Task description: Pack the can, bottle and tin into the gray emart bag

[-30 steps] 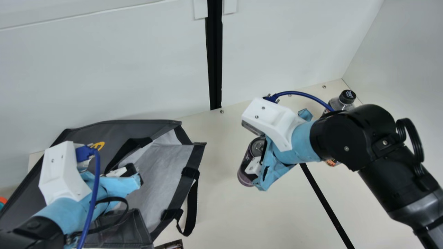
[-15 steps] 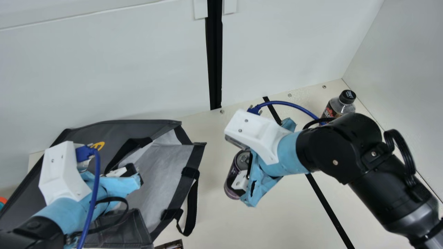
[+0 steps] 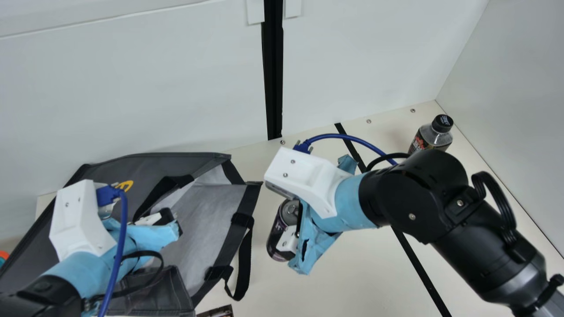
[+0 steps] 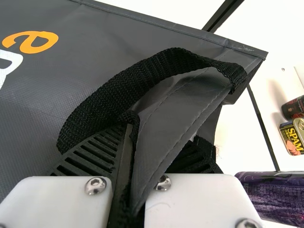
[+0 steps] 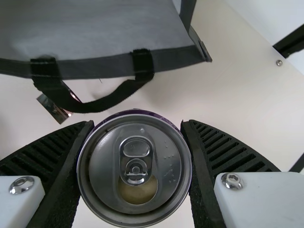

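The gray bag [image 3: 163,163] sits on the table [image 3: 343,273], its mouth gaping toward the right arm and the pale lining [image 3: 200,233] in view. Deeper in, the left arm covers it, so its contents cannot be told. A black strap [image 3: 245,264] droops from the rim nearest the can. The left hand [image 3: 169,218] is at the bag's mouth, pinching a fold of its gray edge.

The right hand [image 3: 282,233] grips the purple can [image 3: 289,212] between its ribbed fingers [image 5: 216,152], one on each side. The can is outside the bag, near that open mouth; it leans a little in the main view, its metal lid and pull tab [image 5: 136,161] facing the right wrist camera. Whether its base touches the table cannot be told.

The bottle [image 3: 434,134] stands upright on the table by the far corner, well apart from the bag, with its black cap [image 3: 442,123] on. In the left wrist view the yellow and blue tin [image 4: 290,137] is on the table just beside the bottle.
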Controlling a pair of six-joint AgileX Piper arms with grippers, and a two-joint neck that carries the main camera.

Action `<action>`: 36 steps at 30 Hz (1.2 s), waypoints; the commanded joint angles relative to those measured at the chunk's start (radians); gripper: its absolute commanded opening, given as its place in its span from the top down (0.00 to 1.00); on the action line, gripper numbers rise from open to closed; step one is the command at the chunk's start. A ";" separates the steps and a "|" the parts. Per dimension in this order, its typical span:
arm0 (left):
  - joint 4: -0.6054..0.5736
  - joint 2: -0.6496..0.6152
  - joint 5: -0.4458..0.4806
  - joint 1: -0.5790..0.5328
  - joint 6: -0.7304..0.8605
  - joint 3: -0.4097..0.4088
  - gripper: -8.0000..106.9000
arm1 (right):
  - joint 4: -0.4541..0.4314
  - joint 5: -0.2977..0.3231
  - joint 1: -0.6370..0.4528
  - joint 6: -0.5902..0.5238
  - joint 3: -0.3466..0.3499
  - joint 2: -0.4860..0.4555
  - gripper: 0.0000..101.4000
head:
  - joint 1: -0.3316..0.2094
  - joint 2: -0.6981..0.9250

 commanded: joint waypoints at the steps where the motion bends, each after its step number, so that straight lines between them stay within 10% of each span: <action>1: 0.000 0.000 0.000 0.000 0.000 0.000 0.84 | 0.011 -0.011 0.002 -0.003 -0.001 0.000 1.00 | -0.023 -0.002; 36: 0.000 0.000 0.000 0.000 0.000 0.000 0.84 | 0.376 -0.380 -0.051 -0.206 0.115 -0.037 1.00 | -0.023 -0.002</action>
